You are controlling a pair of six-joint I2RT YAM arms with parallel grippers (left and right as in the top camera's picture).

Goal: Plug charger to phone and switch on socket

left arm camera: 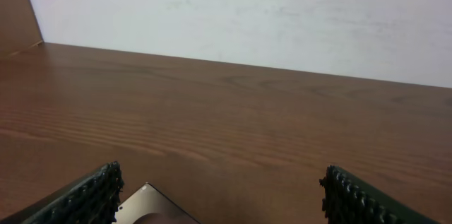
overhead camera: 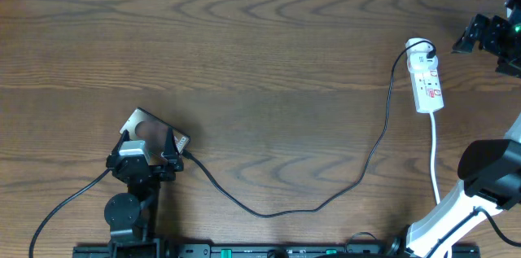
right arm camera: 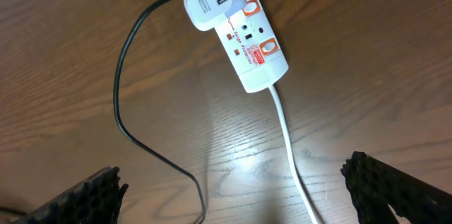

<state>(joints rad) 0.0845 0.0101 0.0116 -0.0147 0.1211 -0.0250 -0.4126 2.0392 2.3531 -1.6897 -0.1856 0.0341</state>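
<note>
My left pincer (left arm camera: 220, 185) hangs spread over the phone (overhead camera: 140, 121), near left on the surface (overhead camera: 260, 63). I can't tell if the charger (overhead camera: 269, 212) tip is seated, so a brush could unseat it. Far right, my right pincer (right arm camera: 233, 171), also spread, could shove the socket (right arm camera: 247, 40) and tug the charger.

White socket (right arm camera: 251, 51) with red marks, black charger (right arm camera: 116, 100), brown wood-grain table (overhead camera: 244, 46)
</note>
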